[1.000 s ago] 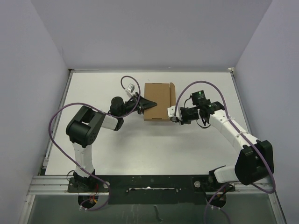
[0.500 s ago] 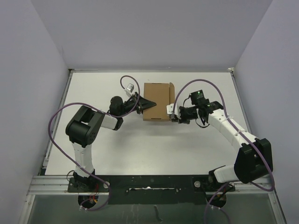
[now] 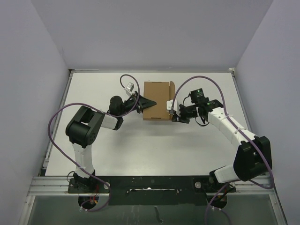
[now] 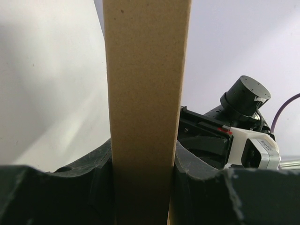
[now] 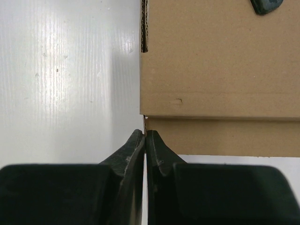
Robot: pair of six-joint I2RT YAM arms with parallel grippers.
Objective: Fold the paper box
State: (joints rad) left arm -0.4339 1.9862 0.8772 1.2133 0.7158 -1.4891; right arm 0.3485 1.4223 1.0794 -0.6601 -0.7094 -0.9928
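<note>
The paper box [image 3: 156, 100] is a brown cardboard piece, partly folded, held up between my grippers above the white table at mid-back. My left gripper [image 3: 143, 102] reaches in from the left and is shut on the box's left wall; in the left wrist view the brown wall [image 4: 145, 70] stands upright between my two fingers [image 4: 89, 173]. My right gripper [image 3: 171, 111] is at the box's right near corner, shut on a thin cardboard flap edge. In the right wrist view its tips [image 5: 146, 134] pinch that edge just below the box's panel [image 5: 220, 70].
The white table [image 3: 140, 145] is walled by pale purple panels on the left, back and right. Purple cables [image 3: 56, 122] loop off both arms. A black rail [image 3: 150, 183] runs along the near edge.
The box has moved slightly toward the back and left. My right gripper has moved with it, a little farther back along the box's right side. The left gripper keeps its hold.
</note>
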